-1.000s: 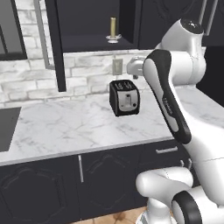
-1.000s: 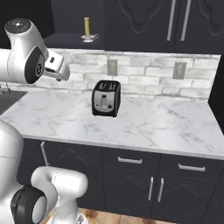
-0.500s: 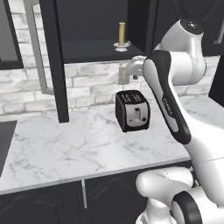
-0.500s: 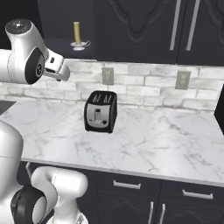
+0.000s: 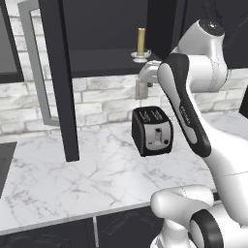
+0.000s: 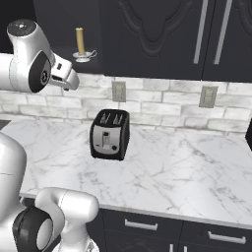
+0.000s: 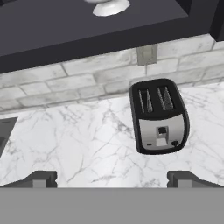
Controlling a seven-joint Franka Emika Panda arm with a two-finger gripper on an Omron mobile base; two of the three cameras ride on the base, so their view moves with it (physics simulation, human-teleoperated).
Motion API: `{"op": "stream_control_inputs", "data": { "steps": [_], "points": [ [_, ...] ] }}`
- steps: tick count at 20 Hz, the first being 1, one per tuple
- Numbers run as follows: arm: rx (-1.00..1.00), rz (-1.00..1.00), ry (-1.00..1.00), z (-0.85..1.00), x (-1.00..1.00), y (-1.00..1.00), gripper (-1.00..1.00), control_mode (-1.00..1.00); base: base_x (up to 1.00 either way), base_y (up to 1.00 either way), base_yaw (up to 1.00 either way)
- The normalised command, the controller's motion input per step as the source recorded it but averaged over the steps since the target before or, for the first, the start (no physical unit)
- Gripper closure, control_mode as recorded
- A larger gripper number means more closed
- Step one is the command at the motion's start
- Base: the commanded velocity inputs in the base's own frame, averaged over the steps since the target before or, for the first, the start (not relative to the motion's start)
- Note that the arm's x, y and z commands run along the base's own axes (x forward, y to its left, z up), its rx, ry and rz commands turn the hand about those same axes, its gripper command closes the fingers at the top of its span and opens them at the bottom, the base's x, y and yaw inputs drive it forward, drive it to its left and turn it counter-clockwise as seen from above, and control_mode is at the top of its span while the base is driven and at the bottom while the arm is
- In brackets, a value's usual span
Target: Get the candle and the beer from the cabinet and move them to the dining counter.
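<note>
Pale-yellow candle point(image 5: 141, 41) upright in cabinet point(image 5: 101, 63), jaws wide

I'm seeing a pale-yellow candle point(image 5: 141, 40) in a black cabinet point(image 5: 60, 77), black-and-silver toaster point(image 6: 110, 134), white grey-veined marble tabletop point(image 6: 187, 172).

1. A white marble tabletop point(image 5: 72, 179) with grey veins runs below the brick backsplash, above black lower cabinets.
2. A black and silver two-slot toaster point(image 5: 152, 131) stands on the tabletop, near the back wall.
3. The open cabinet point(image 5: 97, 60) has a dark shelf above the tabletop.
4. A pale-yellow candle point(image 5: 141, 42) in a small round holder stands upright near the shelf's front edge.
</note>
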Motion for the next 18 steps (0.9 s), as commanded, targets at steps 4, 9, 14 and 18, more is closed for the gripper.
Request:
{"op": "stream_control_inputs", "data": {
  "steps": [4,9,14,18],
  "points": [
    [0.00,0.00,-0.05,0.40,0.00,0.11,-1.00,-1.00,0.00,0.00,0.00],
    [0.00,0.00,-0.19,0.63,0.00,0.10,-1.00,-1.00,0.00,0.00,0.00],
    [-0.01,0.00,-0.22,0.43,0.01,0.00,-1.00,-1.00,0.00,0.00,0.00],
    [-0.07,-0.09,-0.19,0.07,0.00,0.00,-1.00,-1.00,0.00,0.00,0.00]
  ]
}}
